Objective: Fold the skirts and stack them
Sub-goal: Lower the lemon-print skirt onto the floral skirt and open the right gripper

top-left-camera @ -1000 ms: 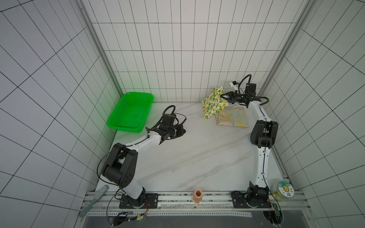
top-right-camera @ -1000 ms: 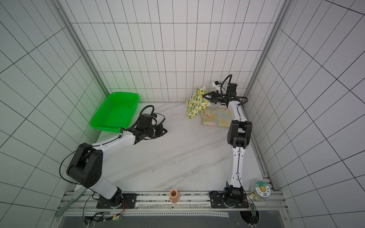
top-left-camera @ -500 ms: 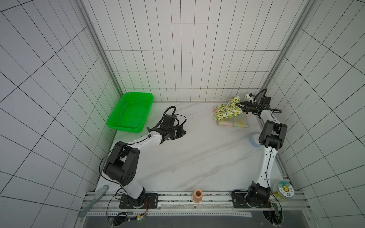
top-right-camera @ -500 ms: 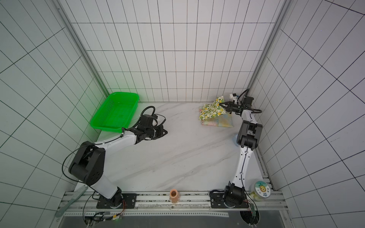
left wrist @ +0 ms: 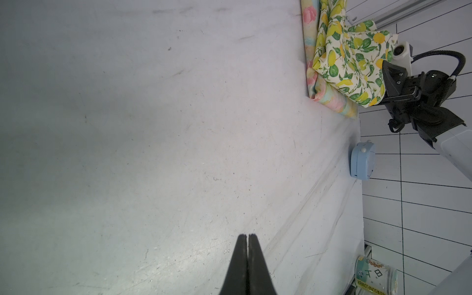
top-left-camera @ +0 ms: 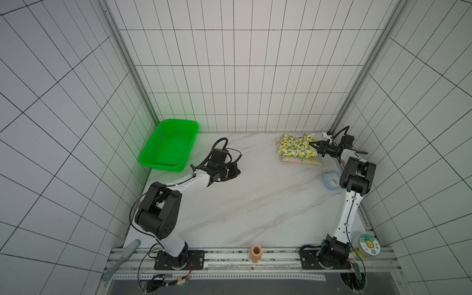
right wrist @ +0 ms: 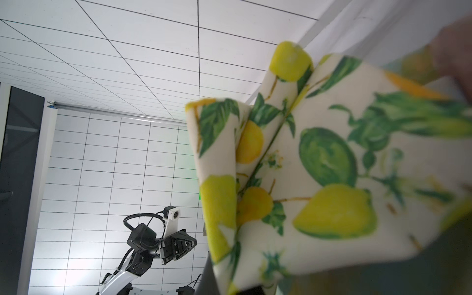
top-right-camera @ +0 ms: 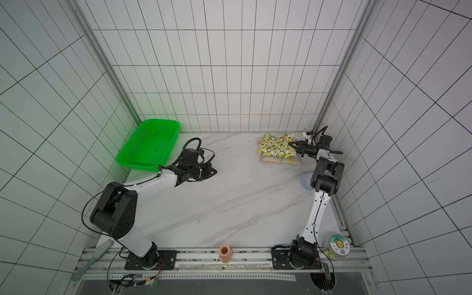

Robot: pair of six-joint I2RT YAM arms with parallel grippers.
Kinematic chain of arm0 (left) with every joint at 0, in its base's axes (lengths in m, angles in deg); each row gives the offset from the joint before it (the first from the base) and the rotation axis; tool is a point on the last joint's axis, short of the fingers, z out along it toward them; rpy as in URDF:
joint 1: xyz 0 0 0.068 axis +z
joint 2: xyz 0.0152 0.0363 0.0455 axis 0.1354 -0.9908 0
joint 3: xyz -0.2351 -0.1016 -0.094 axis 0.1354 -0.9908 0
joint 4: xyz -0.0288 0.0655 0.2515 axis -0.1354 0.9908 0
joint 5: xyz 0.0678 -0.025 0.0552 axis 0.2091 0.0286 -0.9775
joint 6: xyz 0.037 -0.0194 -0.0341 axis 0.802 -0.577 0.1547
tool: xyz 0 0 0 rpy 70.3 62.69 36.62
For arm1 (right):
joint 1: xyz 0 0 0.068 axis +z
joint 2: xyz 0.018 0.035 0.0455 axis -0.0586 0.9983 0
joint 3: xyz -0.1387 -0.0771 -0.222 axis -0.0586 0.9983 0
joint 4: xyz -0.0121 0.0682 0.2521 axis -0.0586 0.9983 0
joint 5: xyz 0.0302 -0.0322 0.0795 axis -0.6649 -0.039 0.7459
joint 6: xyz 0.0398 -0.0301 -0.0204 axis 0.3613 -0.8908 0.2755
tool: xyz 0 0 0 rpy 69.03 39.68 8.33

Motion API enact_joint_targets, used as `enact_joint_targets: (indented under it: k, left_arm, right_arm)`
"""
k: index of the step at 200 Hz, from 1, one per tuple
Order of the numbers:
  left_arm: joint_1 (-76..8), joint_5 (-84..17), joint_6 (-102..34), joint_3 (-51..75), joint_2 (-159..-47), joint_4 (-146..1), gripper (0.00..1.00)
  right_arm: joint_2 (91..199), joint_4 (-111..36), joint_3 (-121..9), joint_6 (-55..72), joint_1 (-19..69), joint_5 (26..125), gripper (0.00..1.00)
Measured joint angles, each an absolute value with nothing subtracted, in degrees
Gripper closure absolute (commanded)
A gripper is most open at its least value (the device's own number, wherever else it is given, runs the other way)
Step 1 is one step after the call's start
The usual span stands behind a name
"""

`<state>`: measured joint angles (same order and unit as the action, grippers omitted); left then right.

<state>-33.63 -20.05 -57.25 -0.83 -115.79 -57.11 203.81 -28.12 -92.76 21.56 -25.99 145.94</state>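
Resting folded on pastel yellow-blue floral cloth skirt (top-left-camera: pixel 299 160) — cream lemon-print cloth skirt (top-left-camera: pixel 296 148), edge pinched by right gripper (top-left-camera: pixel 312 144); left gripper (left wrist: pixel 247 236) closed, empty.

Marble table (top-left-camera: pixel 255 204) bears basket (top-left-camera: pixel 163 167), pastel skirt (top-left-camera: pixel 298 160) (folded), clock (top-left-camera: pixel 329 181).

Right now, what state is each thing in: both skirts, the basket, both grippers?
floral skirt: folded flat, bottom of the stack.
lemon skirt: folded, lying on the floral skirt, one edge gripped.
basket: upright, empty.
left gripper: shut, holding nothing.
right gripper: shut on the lemon skirt.
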Motion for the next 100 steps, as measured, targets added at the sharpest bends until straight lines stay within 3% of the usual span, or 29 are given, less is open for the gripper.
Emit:
enact_joint_targets:
  k: [29, 55, 100]
  left_arm:
    - [-33.6, -20.0, -57.3, -0.8, -115.8, -57.1, 1.00]
    - [-33.6, -20.0, -57.3, -0.8, -115.8, -57.1, 1.00]
    - [-33.7, -19.6, -57.3, -0.8, -115.8, -57.2, 1.00]
  right_arm:
    - [203.8, -18.6, -93.7, 14.5, -26.3, 140.6, 0.77]
    - [204.0, -6.3, -97.7, 7.1, -26.5, 134.0, 0.80]
    - [203.9, -0.7, -98.6, 3.2, -26.8, 128.8, 0.79]
